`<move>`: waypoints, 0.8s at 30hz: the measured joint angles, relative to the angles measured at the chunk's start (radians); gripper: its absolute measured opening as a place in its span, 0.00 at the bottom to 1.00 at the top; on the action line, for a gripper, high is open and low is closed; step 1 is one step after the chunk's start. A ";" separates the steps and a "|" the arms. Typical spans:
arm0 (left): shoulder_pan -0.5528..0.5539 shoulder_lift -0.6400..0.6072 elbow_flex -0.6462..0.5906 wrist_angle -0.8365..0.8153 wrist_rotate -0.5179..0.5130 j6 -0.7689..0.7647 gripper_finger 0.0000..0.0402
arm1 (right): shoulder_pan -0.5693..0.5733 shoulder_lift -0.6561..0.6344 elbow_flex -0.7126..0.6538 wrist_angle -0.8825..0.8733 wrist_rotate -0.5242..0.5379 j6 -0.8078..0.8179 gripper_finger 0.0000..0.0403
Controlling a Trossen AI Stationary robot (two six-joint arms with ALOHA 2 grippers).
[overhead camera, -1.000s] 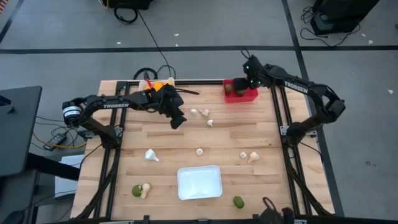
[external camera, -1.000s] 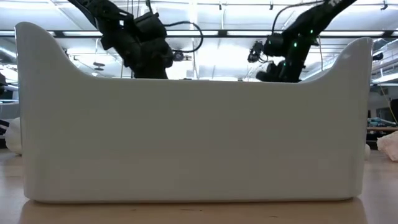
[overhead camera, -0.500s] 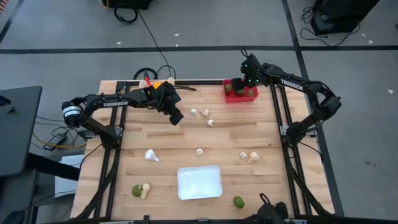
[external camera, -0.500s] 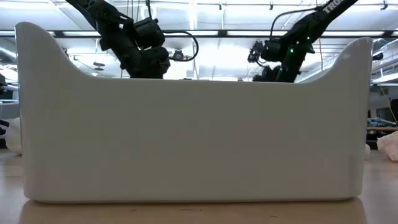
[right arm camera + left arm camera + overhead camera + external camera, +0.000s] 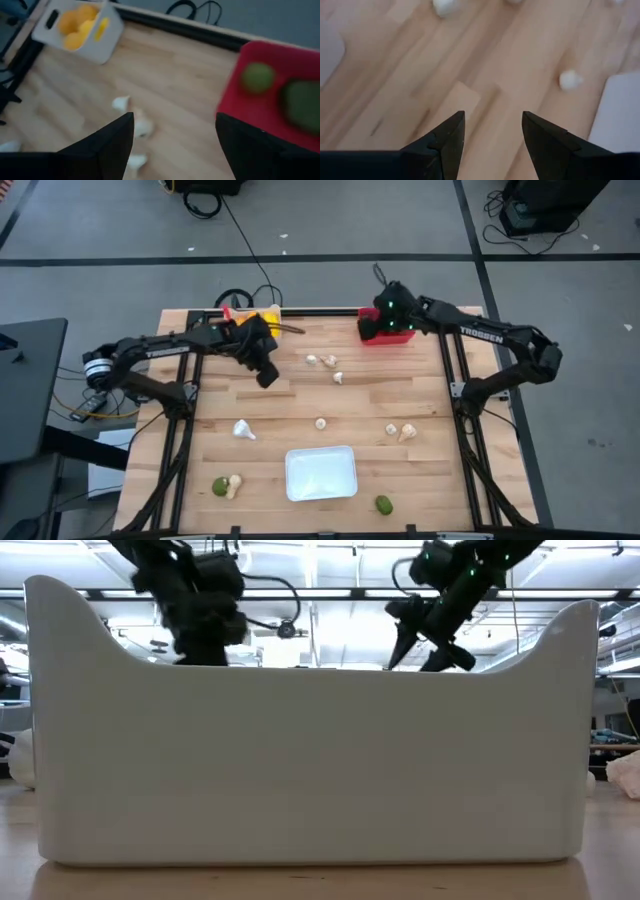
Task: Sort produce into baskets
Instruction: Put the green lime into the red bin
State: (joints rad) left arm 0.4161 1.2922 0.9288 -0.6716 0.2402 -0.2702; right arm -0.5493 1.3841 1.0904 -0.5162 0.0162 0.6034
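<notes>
The red bin [image 5: 402, 336] stands at the table's far edge with three green fruits [image 5: 257, 77] inside. The white bin [image 5: 268, 313] with orange fruits [image 5: 75, 25] stands at the far left. The white tray [image 5: 320, 473] sits near the front edge. Garlic bulbs [image 5: 330, 361] lie scattered on the wood. Other green fruits [image 5: 383, 503] lie near the front. My right gripper [image 5: 370, 323] hangs open and empty just left of the red bin. My left gripper [image 5: 266, 377] hovers open and empty over bare wood, below the white bin.
More garlic bulbs lie at mid-table [image 5: 320, 423], at the left [image 5: 243, 430] and at the right [image 5: 400, 431]. A green fruit and a bulb [image 5: 226, 486] lie at the near left. In the low view the tray's wall [image 5: 310, 760] hides the tabletop.
My right gripper has opened over the red bin, then risen and swung toward the table's left; the green fruit stays in the bin. My left gripper has drawn back toward the table's left, rising a little, its fingers as far apart as before.
</notes>
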 joint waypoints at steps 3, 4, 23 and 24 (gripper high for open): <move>-0.057 -0.074 -0.029 -0.018 -0.022 -0.038 0.50 | 0.099 -0.009 0.000 0.000 0.063 0.059 0.72; -0.082 -0.101 -0.045 -0.013 -0.034 -0.064 0.50 | 0.131 -0.011 0.000 0.000 0.083 0.080 0.72; -0.901 -0.234 -0.278 0.019 -0.193 -0.663 0.50 | 0.560 -0.012 0.000 0.006 0.324 0.421 0.72; -0.933 -0.234 -0.278 0.027 -0.194 -0.689 0.50 | 0.576 -0.012 0.000 0.005 0.335 0.430 0.72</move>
State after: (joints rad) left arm -0.5167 1.0584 0.6506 -0.6450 0.0458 -0.9596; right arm 0.0271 1.3724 1.0904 -0.5109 0.3509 1.0335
